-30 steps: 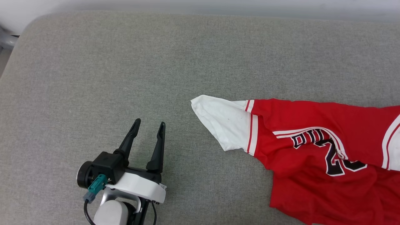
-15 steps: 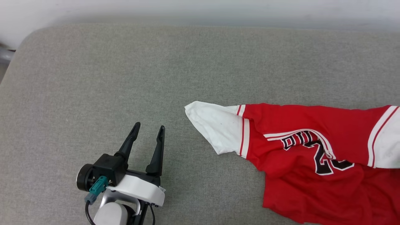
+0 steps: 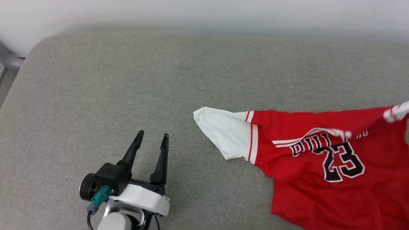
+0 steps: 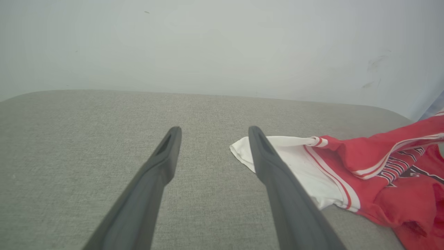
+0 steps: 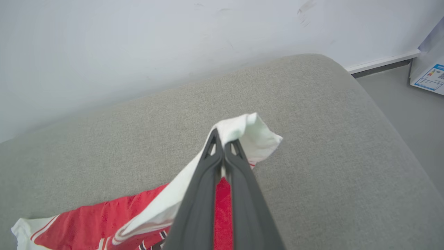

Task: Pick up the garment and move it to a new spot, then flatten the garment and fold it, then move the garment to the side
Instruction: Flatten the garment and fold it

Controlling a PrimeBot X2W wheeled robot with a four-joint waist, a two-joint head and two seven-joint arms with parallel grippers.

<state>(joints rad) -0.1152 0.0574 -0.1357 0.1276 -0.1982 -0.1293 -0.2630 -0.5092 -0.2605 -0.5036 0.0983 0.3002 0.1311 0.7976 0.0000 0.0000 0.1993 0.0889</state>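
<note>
Garment red, white sleeves, black 23, rumpled | right claw pinching its sleeve | left claw spread

Garment red, white sleeves, black lettering; couch grey.

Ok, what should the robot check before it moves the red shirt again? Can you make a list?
1. Right gripper shut on the garment, pinching the held sleeve: ok.
2. Left gripper open, holding nothing: ok.
3. Free sleeve lying on the grey cushion, apart from the left gripper: ok.
4. Garment flat: not ok, it is rumpled, with a striped edge folded over the lettering.
5. Bottom hem in sight: cannot tell, it runs off the head view's edge.
</note>
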